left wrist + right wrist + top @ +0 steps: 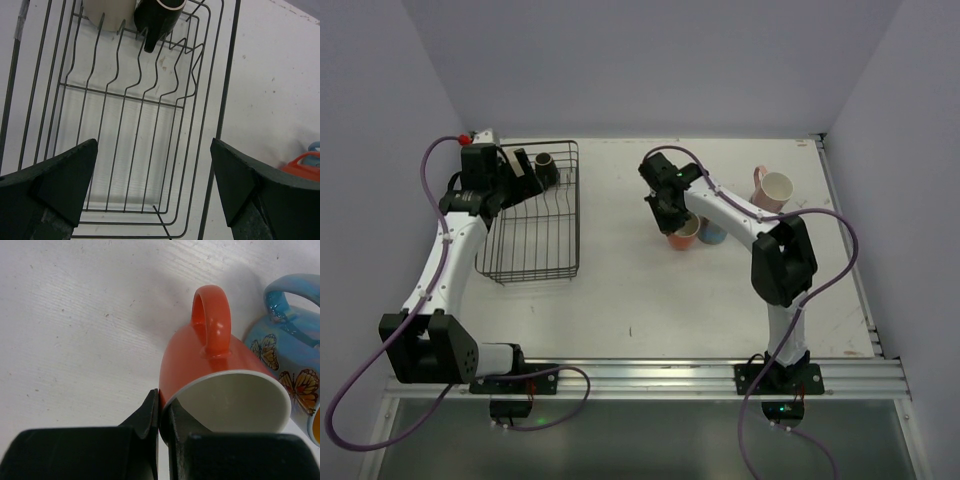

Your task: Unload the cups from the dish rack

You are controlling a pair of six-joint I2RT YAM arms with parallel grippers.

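Note:
The black wire dish rack (pixel 532 232) lies at the table's left. At its far end are a black cup (pixel 546 168) and a cream cup (pixel 107 12) side by side; the black cup (pixel 158 19) is nearer the table's middle. My left gripper (pixel 152 185) hangs open over the rack's bare wires (pixel 131 125), short of both cups. In the middle of the table my right gripper (pixel 164 410) is shut on the rim wall of an orange-red cup (pixel 220 357), one finger inside and one outside. That orange-red cup (pixel 684 236) is upright next to a light blue butterfly cup (pixel 286 354).
A pink cup (pixel 772 189) stands upright at the right rear of the table. The light blue cup (pixel 713 233) stands just right of the orange-red one. Walls close in the table at the back and both sides.

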